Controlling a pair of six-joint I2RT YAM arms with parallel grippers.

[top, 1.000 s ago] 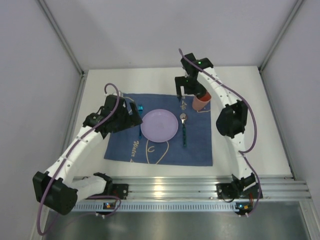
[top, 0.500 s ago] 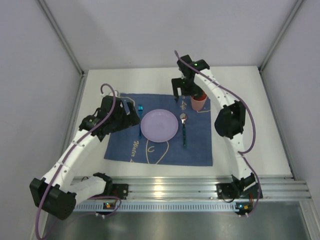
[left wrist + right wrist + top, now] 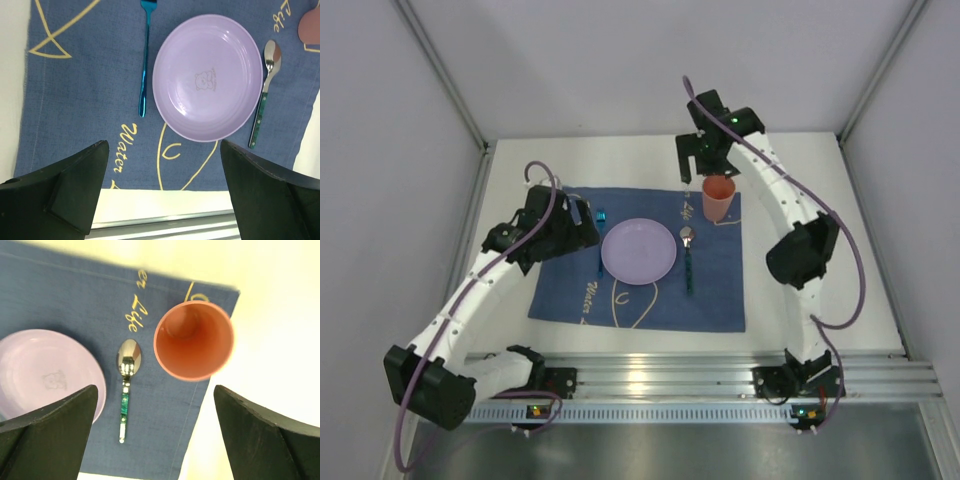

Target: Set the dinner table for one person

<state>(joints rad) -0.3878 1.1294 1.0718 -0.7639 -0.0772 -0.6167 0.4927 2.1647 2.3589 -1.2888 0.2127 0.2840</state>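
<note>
Evidently the setting was all but laid. The white surface (image 3: 620, 160) spread beneath both arms, its ridged aluminium rail (image 3: 720, 375) along the near edge. On it lay a blue whale-print placemat (image 3: 565, 295) with a lilac plate (image 3: 638, 250) at its middle. A blue fork (image 3: 144, 60) lay just left of the plate and a green-handled spoon (image 3: 128, 359) just right of it, both with their long axes running near to far, heads toward the far side. A coral cup (image 3: 194, 340) stood upright on the mat's far right corner, beyond the spoon.

The right tool (image 3: 155, 388) hung above that corner, jaws spread wide with nothing between them. The cup sat below it, offset toward the finger on the right of the wrist view, and the right arm was plainly the nearer to it. The left tool (image 3: 163, 147) hovered over the mat's left part, likewise released and empty, nearer the fork. By this showing nothing needed fetching. Any coming move by the right arm need not be a straight lift clear of the cup, since a sideways swing would pass over it
</note>
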